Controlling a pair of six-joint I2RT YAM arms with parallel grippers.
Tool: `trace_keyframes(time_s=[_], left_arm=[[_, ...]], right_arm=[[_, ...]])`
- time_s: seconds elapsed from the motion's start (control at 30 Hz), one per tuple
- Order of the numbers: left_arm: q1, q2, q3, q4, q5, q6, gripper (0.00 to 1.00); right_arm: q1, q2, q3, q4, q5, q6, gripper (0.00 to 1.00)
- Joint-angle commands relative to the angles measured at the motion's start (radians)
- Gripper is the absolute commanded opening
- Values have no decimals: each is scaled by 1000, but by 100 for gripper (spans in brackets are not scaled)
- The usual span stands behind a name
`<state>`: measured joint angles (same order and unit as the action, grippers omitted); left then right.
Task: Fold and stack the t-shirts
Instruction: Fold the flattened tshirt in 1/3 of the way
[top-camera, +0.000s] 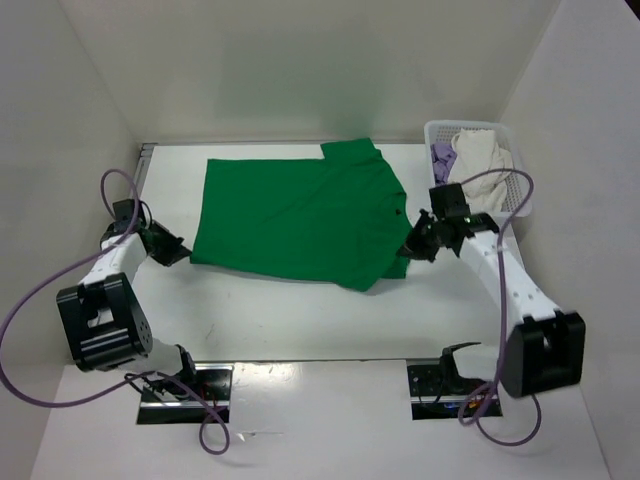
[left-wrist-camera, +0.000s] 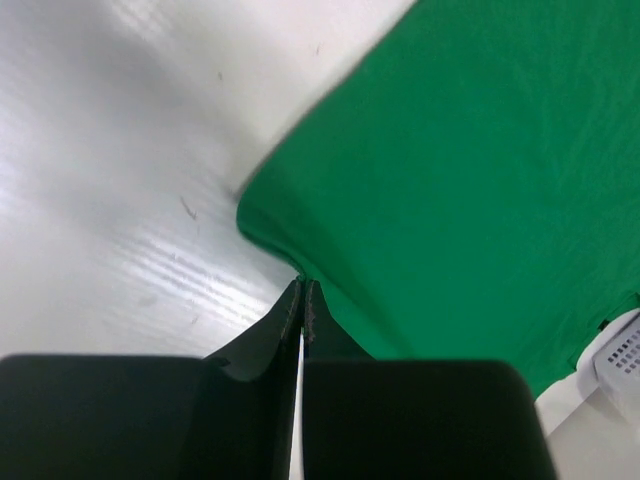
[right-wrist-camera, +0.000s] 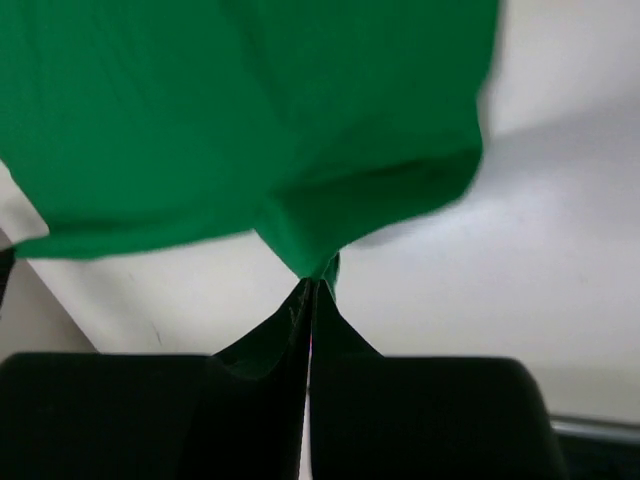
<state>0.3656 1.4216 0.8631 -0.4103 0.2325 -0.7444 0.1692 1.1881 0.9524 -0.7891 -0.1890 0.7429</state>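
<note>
The bright green cloth t-shirt (top-camera: 300, 215) lies spread on the white counter (top-camera: 300, 320). The left fingers (left-wrist-camera: 292, 318) pinch its near-left corner, and the right fingers (right-wrist-camera: 298, 318) pinch its near-right corner.

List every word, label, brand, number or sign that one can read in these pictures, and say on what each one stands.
No text can be read in any view.
Green shirt: plain cloth, no print.
Dark mark near the shirt's right edge: too small to read.
Basket: bare white mesh, no label shows.
</note>
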Motion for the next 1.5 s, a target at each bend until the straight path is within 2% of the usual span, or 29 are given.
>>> trace_keyframes(time_s=[0.0,0.27,0.53,0.7,0.93,1.1,1.23,1.27,1.3,1.37,1.43,1.47], left_arm=[[-4,69,79,74,19,-26,0],[-34,227,178,145,22,-90,0],[-54,299,269,166,22,-110,0],[-54,358,327,176,22,-119,0],[-73,457,375,186,13,-128,1],[-82,471,385,243,30,-157,13],[-82,421,386,232,10,-142,35],[-73,343,329,232,-21,-121,42],[-64,289,303,232,-30,-112,42],[-63,219,207,223,-30,-102,42],[-63,179,131,232,-30,-102,42],[-63,151,96,232,-30,-102,40]], right_arm=[[-5,155,165,200,65,-25,0],[-5,509,443,232,175,-91,0],[-25,708,681,206,201,-109,0],[-36,786,772,197,212,-119,0],[-69,863,816,198,230,-119,0],[-69,921,871,189,230,-119,1],[-69,869,872,189,218,-119,25],[-69,802,800,189,197,-128,39],[-69,733,763,206,197,-128,41],[-69,653,619,247,188,-117,38],[-69,536,454,292,178,-105,21],[-69,506,400,303,178,-96,4]])
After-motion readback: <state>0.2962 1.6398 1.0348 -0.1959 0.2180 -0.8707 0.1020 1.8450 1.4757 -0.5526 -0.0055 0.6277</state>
